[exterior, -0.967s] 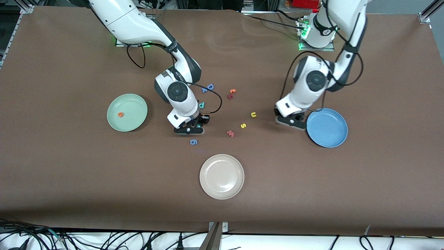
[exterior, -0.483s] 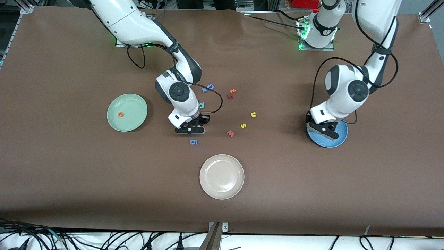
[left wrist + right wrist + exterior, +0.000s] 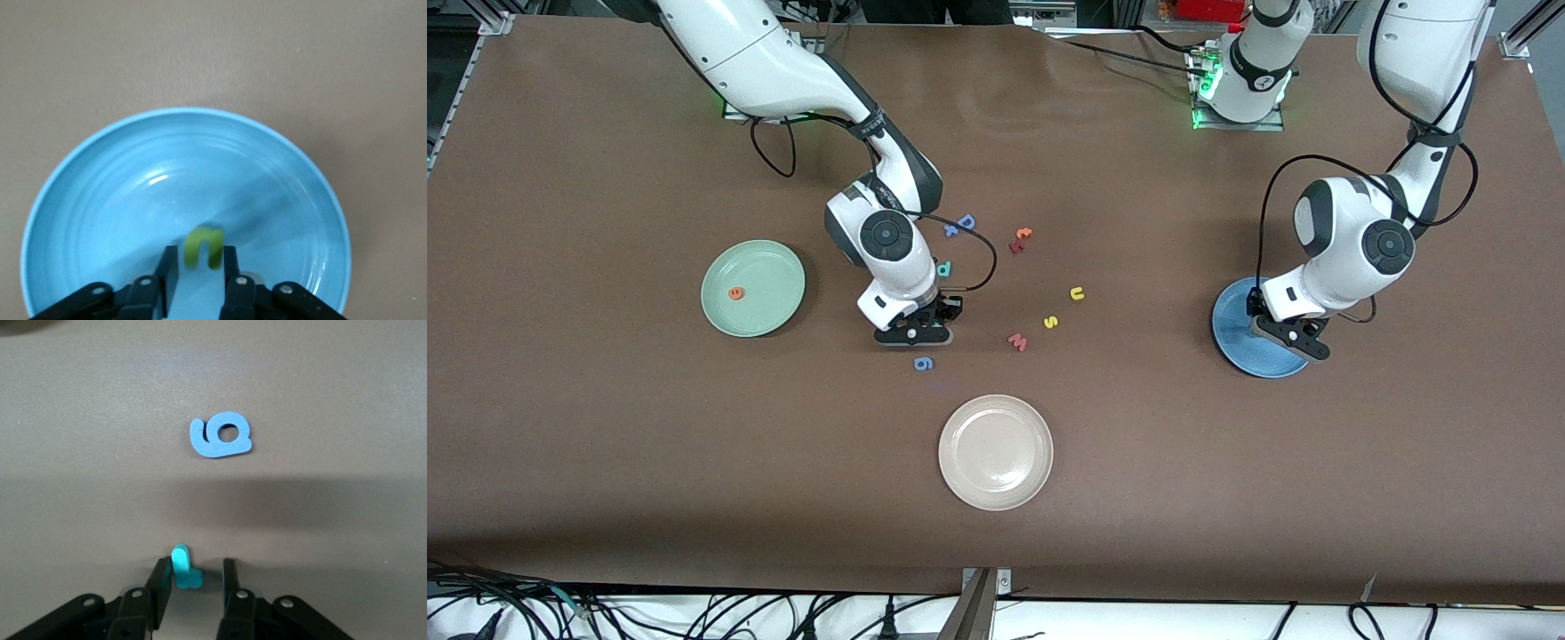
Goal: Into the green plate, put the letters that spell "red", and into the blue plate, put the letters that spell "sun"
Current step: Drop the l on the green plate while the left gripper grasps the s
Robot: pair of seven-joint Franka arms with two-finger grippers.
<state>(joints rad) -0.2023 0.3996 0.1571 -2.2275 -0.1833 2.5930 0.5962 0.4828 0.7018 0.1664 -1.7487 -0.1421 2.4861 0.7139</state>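
Note:
The green plate (image 3: 752,288) lies toward the right arm's end with the orange "e" (image 3: 735,292) in it. My right gripper (image 3: 912,333) is down at the table, open around the teal "r" (image 3: 183,570). The "r" leans on one finger, with a gap to the other. The teal "d" (image 3: 943,268) lies just farther from the camera. My left gripper (image 3: 1294,342) hangs open over the blue plate (image 3: 1236,347). The olive "n" (image 3: 203,245) is blurred at its fingertips, clear of one finger. Yellow "u" (image 3: 1078,293) and "s" (image 3: 1051,322) lie mid-table.
A blue "g" (image 3: 924,363) lies just nearer the camera than the right gripper. The pinkish "w" (image 3: 1017,341), orange "t" (image 3: 1024,234) and blue "D" (image 3: 966,221) are scattered mid-table. A cream plate (image 3: 996,452) sits nearest the camera.
My left arm swung from beside the blue plate to over it, and its jaws have parted from the "n". The right gripper stayed low around the "r".

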